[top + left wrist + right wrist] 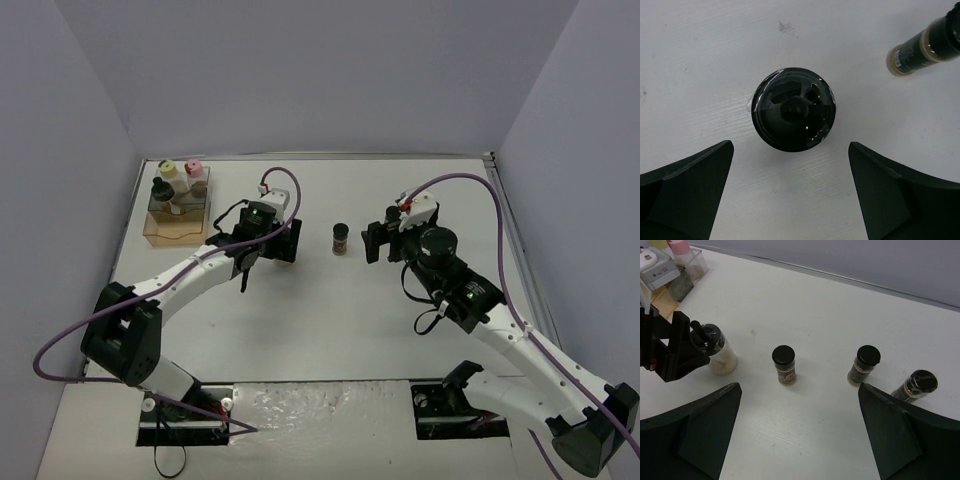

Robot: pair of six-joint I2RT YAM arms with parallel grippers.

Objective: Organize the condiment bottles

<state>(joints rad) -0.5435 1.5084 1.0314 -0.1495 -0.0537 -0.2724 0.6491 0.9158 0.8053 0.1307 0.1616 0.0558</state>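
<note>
Between the tips of the left jaws, a little ahead of them on the tabletop, stands the knob jar, upright, with its cap toward my wrist camera. Those jaws are spread wide and grip nothing. Right of the knob jar stand three black-capped jars, apart from one another. Past the nearest of them are the right jaws, likewise spread and empty. Behind and left of the knob jar is the rack, holding the yellow-capped jar, the pink-capped jar and at least one dark-capped one.

My worry is the grasp. The knob jar sits ahead of the tips, not between them, so closing too soon could clip the cap's rim and tip it. The cap is round and glossy, and a pinch on it alone may slip or let the jar swing. I would rather close on the body. At the rack, a careless entry could knock the jars in it. A broad sweep of the right jaws could bowl over the three loose ones.

Much is hidden. From the wrist I see only the knob jar's cap, and from overhead the left jaws cover nearly all of it. Overhead I find just two of the three loose jars. I cannot tell which rack compartments are free. Nor can I tell whether the jar farthest from the knob jar leans or only looks so.
</note>
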